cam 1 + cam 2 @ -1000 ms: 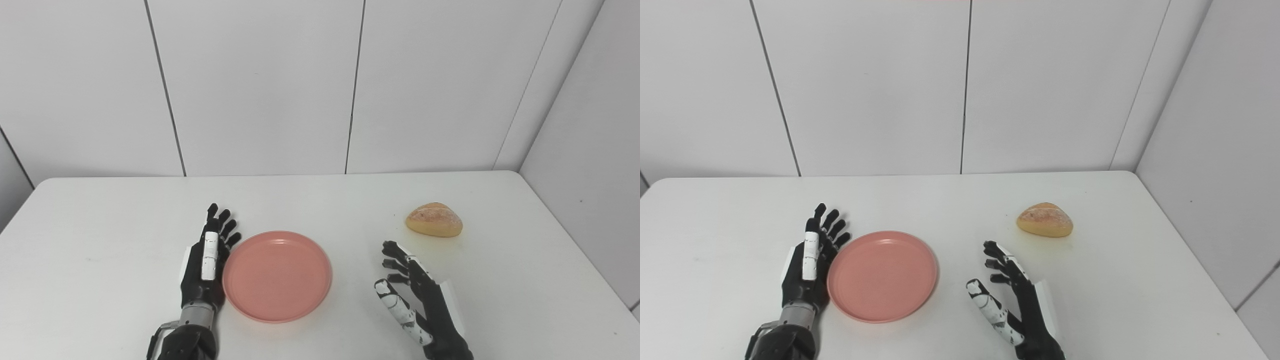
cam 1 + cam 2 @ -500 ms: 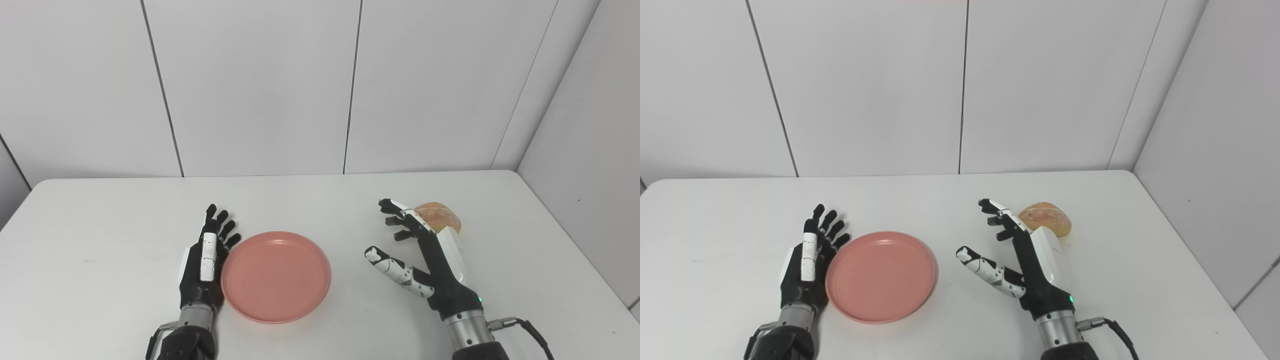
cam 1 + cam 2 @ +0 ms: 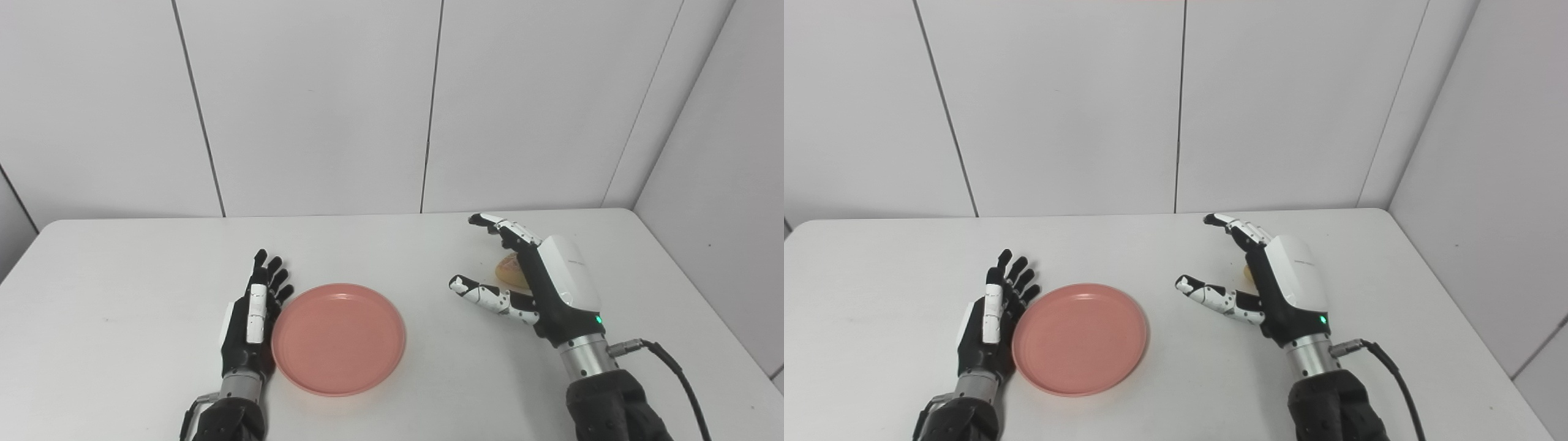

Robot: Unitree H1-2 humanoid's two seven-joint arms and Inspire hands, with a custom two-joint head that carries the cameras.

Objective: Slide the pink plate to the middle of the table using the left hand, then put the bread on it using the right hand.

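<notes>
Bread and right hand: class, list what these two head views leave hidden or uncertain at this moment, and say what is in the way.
1. Most of the bread: covered by the right hand in the left eye view; only a sliver shows in the right eye view.
2. Whether that hand touches the bread: its own palm blocks the contact.
3. Whether the left hand presses the pink plate: too small to tell.

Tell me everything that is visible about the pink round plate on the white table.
The pink round plate is one shallow dish of smooth, matte salmon-pink material, probably plastic, with a low raised rim and a flat floor. It is empty and lies flat and upright on the white table, near the front edge, slightly left of the middle. The left hand, open with fingers extended, lies against its left rim. Nothing else touches it.
</notes>
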